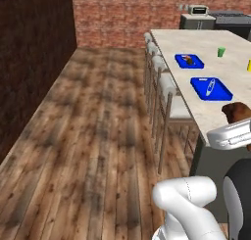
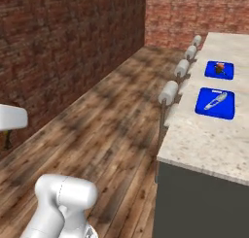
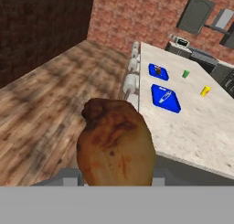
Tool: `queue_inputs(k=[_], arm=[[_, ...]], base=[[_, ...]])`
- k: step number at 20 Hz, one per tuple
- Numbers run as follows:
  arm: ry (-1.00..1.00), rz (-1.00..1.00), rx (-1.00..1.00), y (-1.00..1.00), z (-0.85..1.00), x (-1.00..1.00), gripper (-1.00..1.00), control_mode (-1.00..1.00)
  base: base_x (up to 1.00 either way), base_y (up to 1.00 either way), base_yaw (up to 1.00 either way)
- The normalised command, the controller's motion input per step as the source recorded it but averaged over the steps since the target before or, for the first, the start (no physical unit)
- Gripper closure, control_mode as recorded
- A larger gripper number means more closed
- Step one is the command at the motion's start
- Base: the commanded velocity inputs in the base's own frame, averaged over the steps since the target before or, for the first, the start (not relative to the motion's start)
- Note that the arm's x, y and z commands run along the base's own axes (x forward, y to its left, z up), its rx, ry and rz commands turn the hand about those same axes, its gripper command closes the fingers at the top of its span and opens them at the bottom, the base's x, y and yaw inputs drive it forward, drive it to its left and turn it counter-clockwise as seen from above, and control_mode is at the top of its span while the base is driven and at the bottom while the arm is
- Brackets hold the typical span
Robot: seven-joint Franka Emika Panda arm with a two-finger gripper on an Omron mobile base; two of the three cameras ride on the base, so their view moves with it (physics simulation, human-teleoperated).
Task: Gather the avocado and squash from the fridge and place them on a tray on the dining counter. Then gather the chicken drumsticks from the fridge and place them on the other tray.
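Note:
My gripper is shut on a chicken drumstick, golden-brown and big in the hand view; its tip also shows at the right edge of the left base view, above my white hand. The dining counter runs ahead on the right. On it lie two blue trays. The far tray holds a dark avocado and an orange-red squash close together. A pale slim item lies in the near tray, which also shows from the hand. The drumstick hangs short of the counter's near end.
White-seated stools line the counter's left side. A green cup and a yellow cup stand past the trays. Wooden floor spreads to the left, bounded by brick walls. A wall counter with a toaster is far behind.

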Motion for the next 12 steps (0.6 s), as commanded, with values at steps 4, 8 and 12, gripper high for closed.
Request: queue_inputs(k=[4, 8, 12], arm=[[0.0, 0.0, 0.0, 0.0, 0.0, 0.0, 1.0, 1.0], [0.0, 0.0, 0.0, 0.0, 0.0, 0.0, 1.0, 1.0], [0.0, 0.0, 0.0, 0.0, 0.0, 0.0, 1.0, 1.0]], base=[[0.4, 0.43, -0.38], [0.51, 0.54, -0.39], [0.59, 0.62, -0.4]])
